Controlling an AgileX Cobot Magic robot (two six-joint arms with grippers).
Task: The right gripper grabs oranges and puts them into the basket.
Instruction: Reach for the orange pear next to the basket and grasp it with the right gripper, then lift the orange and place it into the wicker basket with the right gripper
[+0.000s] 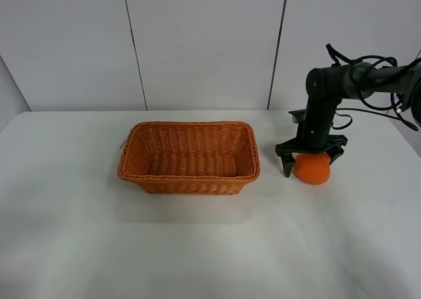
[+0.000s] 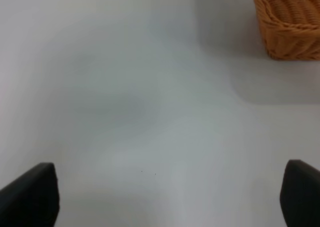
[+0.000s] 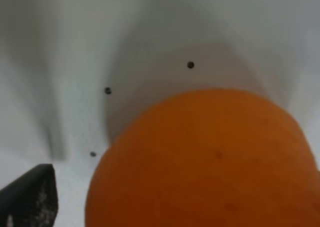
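One white table (image 1: 197,246) bears the wicker basket (image 1: 191,184) and, near its right side but apart, the orange (image 1: 312,171), straddled by the right gripper (image 1: 313,164) with jaws spread and not clamped, while the left gripper (image 2: 170,199) hangs unclenched
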